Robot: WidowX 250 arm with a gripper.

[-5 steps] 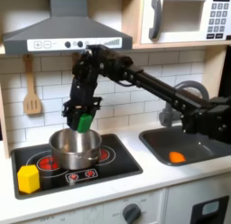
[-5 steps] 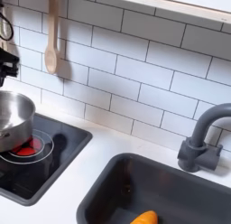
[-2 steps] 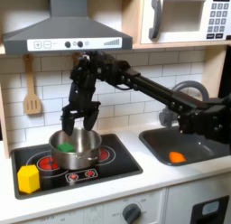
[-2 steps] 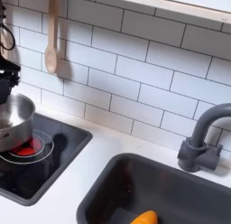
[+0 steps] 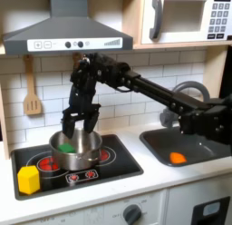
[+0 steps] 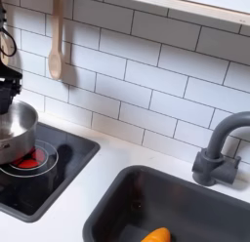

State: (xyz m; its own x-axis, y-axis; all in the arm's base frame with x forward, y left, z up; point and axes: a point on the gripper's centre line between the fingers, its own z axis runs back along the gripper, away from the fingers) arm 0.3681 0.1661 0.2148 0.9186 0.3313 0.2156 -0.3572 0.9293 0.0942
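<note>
Gripper (image 5: 79, 122) hovered spread and empty over pot (image 5: 76, 149) holding green block (image 5: 66, 147), release step seemingly done; further lowering would follow.

You've let the green block (image 5: 66, 147) drop from your claw (image 5: 80, 125) into the pot (image 5: 76, 149); the claw now gapes empty.

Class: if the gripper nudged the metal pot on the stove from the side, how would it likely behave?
The pot looks thin-walled and shiny, so probably light and apt to slide on the smooth stove. Its wide flat base suggests it would hardly tip. The green thing inside might shift.
</note>
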